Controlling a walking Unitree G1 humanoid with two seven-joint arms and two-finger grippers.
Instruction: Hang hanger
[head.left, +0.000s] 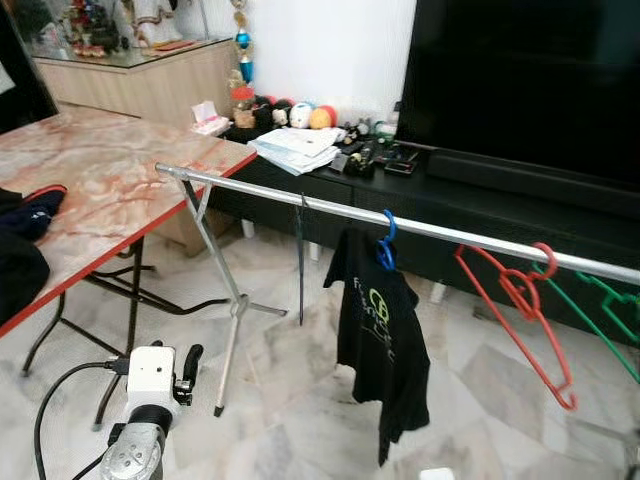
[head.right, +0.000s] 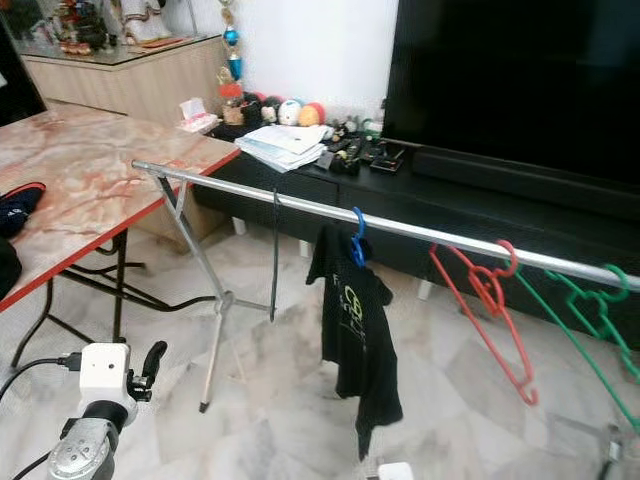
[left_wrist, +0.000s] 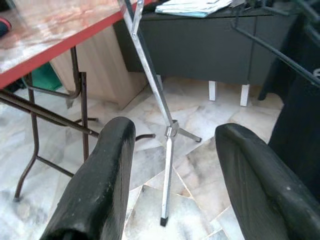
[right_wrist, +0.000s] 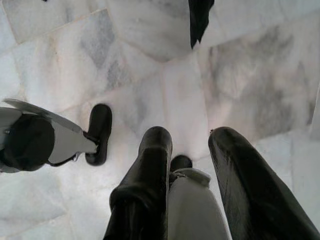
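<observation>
Left end effector (left_wrist: 170, 175) is hanging wide open, empty | right end effector (right_wrist: 187, 170) is gaping, empty | red hanger (head.left: 520, 300) is looking light, stiff; judged best gripped at the shoulder bar

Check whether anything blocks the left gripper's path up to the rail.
Nothing visible does. The left gripper is low, open and empty, below the rail; a thin black hanger hangs on the rail between the table end and the black shirt.
</observation>
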